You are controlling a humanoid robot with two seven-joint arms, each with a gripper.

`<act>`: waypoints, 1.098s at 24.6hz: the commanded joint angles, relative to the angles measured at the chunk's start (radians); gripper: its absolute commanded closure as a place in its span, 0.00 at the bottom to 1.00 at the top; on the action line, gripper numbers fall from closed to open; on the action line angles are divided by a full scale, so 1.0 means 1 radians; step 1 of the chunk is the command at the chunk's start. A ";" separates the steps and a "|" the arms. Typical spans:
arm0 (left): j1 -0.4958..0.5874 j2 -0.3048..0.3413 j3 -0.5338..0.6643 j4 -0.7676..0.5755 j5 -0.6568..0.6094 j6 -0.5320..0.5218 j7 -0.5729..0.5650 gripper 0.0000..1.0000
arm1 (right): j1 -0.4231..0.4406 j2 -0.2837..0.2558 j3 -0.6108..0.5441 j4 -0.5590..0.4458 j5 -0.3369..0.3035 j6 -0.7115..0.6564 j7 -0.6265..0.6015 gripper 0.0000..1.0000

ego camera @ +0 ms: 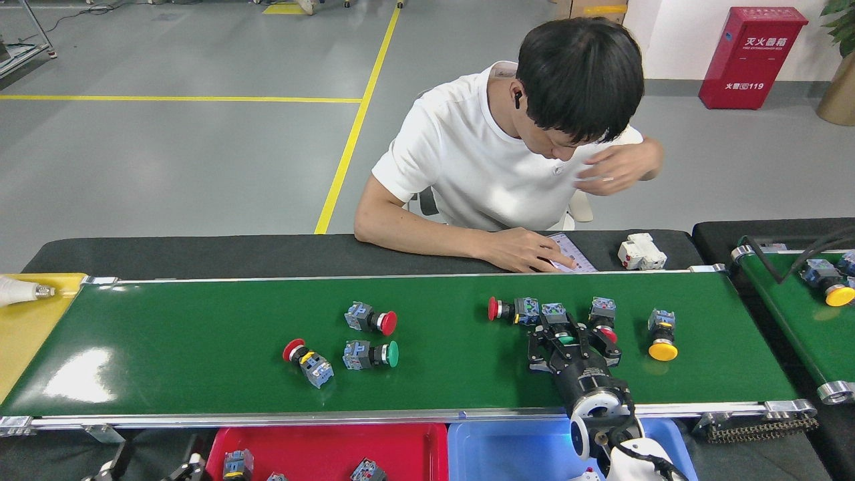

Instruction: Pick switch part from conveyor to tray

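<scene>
Right tool point(566, 339) closed at green-capped switch part point(560, 326) on glossy dark-green conveyor point(200, 361), not yet lifted. Left tool partly seen. Several parts already in red plastic tray point(401, 447); six more waiting.

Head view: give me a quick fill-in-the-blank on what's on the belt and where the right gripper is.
1. The right gripper is over the switch with the ___ cap.
2. The switch nearest the belt's right end has a ___ cap.
3. The tray under the right arm is ___.
4. The tray beside it is ___.

Missing: green; yellow; blue; red
</scene>
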 commanded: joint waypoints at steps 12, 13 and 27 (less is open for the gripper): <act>-0.262 0.021 -0.122 0.265 -0.148 -0.002 0.001 0.00 | 0.147 0.078 0.334 -0.198 0.002 -0.413 0.217 0.01; -0.289 0.022 -0.122 0.298 -0.152 -0.001 0.001 0.00 | 0.147 0.083 0.339 -0.199 0.002 -0.401 0.226 0.02; -0.482 0.124 -0.109 0.588 -0.163 0.027 0.038 0.95 | 0.060 0.070 -0.003 -0.225 0.002 -0.063 0.160 0.03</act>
